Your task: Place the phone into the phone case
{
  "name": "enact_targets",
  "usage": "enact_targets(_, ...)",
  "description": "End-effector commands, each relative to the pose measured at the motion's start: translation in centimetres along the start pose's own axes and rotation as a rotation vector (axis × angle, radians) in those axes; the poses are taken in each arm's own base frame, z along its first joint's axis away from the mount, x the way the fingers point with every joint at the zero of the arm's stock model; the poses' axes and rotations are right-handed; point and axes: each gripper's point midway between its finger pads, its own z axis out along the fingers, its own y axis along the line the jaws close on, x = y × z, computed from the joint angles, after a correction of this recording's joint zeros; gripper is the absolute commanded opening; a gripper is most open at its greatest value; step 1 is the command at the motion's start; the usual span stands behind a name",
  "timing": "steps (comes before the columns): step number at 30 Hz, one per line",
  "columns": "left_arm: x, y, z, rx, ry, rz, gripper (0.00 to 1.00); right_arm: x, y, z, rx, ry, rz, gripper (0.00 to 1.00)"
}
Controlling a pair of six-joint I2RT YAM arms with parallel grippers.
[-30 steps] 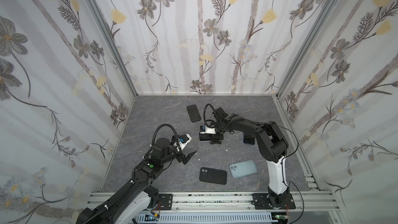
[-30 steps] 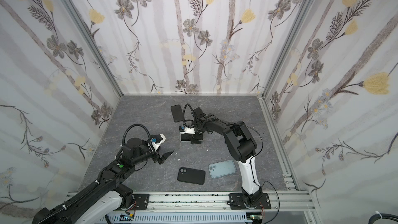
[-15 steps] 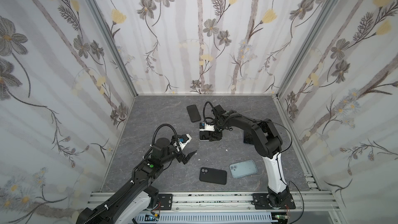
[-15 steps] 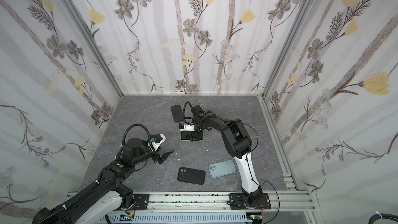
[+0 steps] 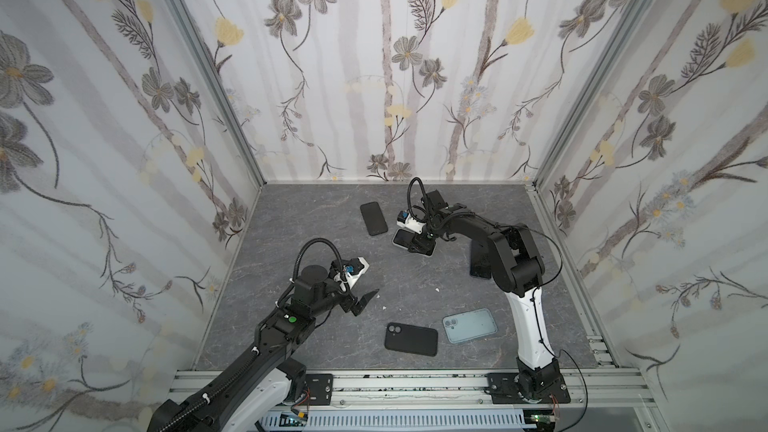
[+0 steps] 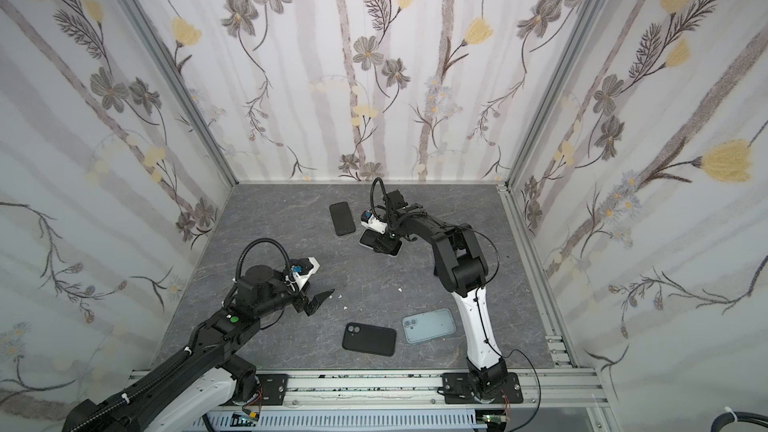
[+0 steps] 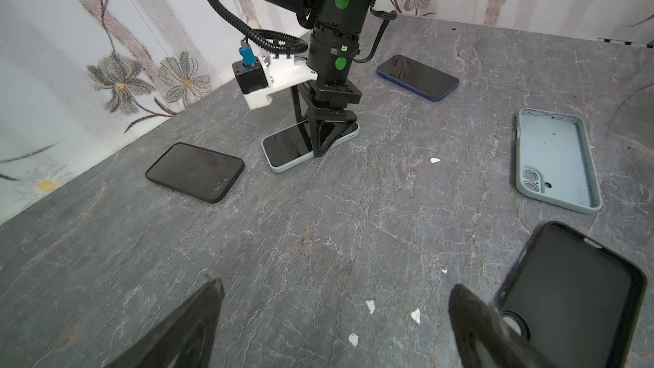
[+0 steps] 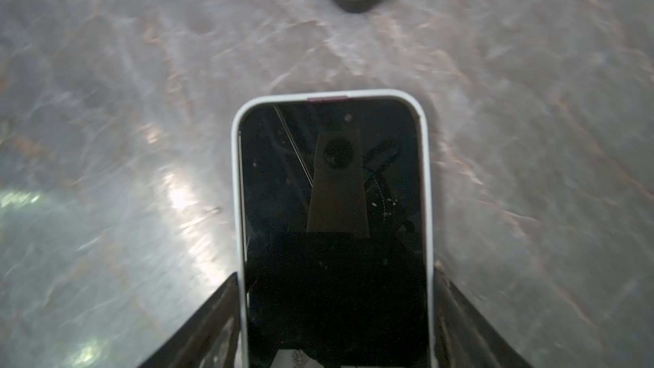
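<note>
Since a second ago, the right arm has pulled in a bit toward the back of the table, and its right hand (image 5: 417, 244) has closed in on the phone (image 5: 400, 238). Its two fingers (image 8: 212, 316) now press on the long sides of the phone, so it is gripping it. The phone has a pale edge and its dark screen faces up. It is on the gray table (image 5: 316, 218), near the back; I cannot tell if it is lifted at all. The left hand (image 5: 365, 300) has not moved. It is wide open and holds nothing. The light blue case (image 5: 469, 325) lies near the front, open side up, well apart from the phone. A black case (image 5: 410, 339) lies just beside it. A black phone (image 5: 373, 218) lies near the right hand, and a blue phone (image 7: 417, 77) lies beside the right arm.
</note>
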Motion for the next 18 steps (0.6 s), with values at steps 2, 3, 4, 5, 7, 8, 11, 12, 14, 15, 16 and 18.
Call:
enact_targets(2,-1.2,0.6,0.0,-0.019,-0.036,0.011,1.0,2.4,-4.3,0.6,0.208,0.09,0.296,0.73)
enact_targets(3,-1.3,0.6,0.0,-0.02,-0.039,0.01,1.0,1.8,-4.7,0.7,0.213,0.069,0.342,0.73)
enact_targets(4,-1.3,0.7,0.0,-0.023,-0.041,0.009,1.0,1.2,-4.9,0.9,0.208,0.054,0.385,0.73)
enact_targets(5,-1.4,0.7,0.0,-0.023,-0.043,0.007,1.0,0.7,-5.1,1.1,0.204,0.041,0.423,0.73)
enact_targets(7,-1.8,1.0,0.0,-0.031,-0.053,-0.006,1.0,-0.1,-5.8,1.7,0.207,0.021,0.503,0.73)
enact_targets(8,-2.0,1.1,0.0,-0.034,-0.057,-0.01,1.0,-0.4,-6.4,1.9,0.227,0.017,0.55,0.73)
enact_targets(11,-2.6,1.6,-0.1,-0.051,-0.073,-0.03,1.0,-1.4,-7.7,2.6,0.254,0.005,0.653,0.72)
enact_targets(12,-2.8,1.7,-0.2,-0.055,-0.076,-0.038,1.0,-1.6,-8.0,2.8,0.255,-0.003,0.677,0.72)
enact_targets(14,-3.2,1.9,-0.2,-0.061,-0.084,-0.06,1.0,-2.6,-8.5,2.9,0.256,-0.045,0.735,0.72)
enact_targets(15,-3.3,2.0,-0.2,-0.061,-0.085,-0.066,1.0,-2.9,-8.6,3.2,0.247,-0.062,0.75,0.72)
enact_targets(16,-3.5,2.1,-0.1,-0.063,-0.085,-0.072,1.0,-3.3,-8.6,3.4,0.236,-0.085,0.766,0.71)
enact_targets(18,-3.5,2.3,0.0,-0.066,-0.08,-0.084,1.0,-4.1,-8.6,3.7,0.214,-0.122,0.79,0.7)
